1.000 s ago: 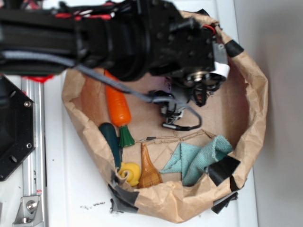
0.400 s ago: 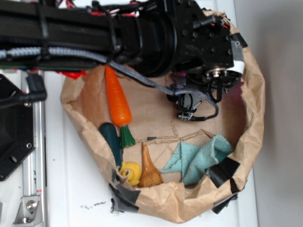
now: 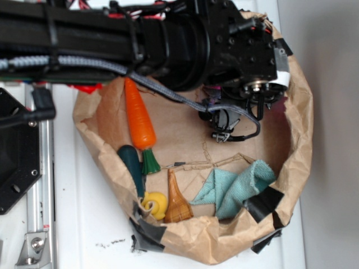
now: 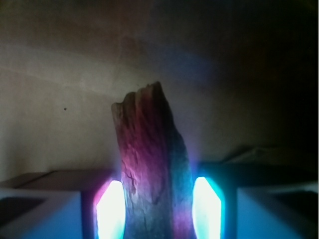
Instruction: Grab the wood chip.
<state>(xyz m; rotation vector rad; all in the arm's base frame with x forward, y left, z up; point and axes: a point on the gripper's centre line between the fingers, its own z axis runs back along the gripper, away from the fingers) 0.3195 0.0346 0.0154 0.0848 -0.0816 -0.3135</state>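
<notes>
Wrist view, closest in: the flat dark brown wood chip with rough streaky grain stands upright between the two glowing fingers of the gripper, pinched from both sides, its jagged top poking up past them. Coloured light from the fingers tints the chip pink and purple. Behind it only plain brown paper, dim and blurry.

Exterior view from above shows none of that grip: the black robot arm covers the gripper, and neither the chip nor the finger spacing can be made out there. The gripper hangs over the upper right of the crumpled brown paper bag tray, above its floor. Farther out along the tray's left side lies the orange toy carrot with green top; below it a dark green handle, a yellow knob, and a glossy amber wooden cone. A teal folded cloth sits at lower right.
</notes>
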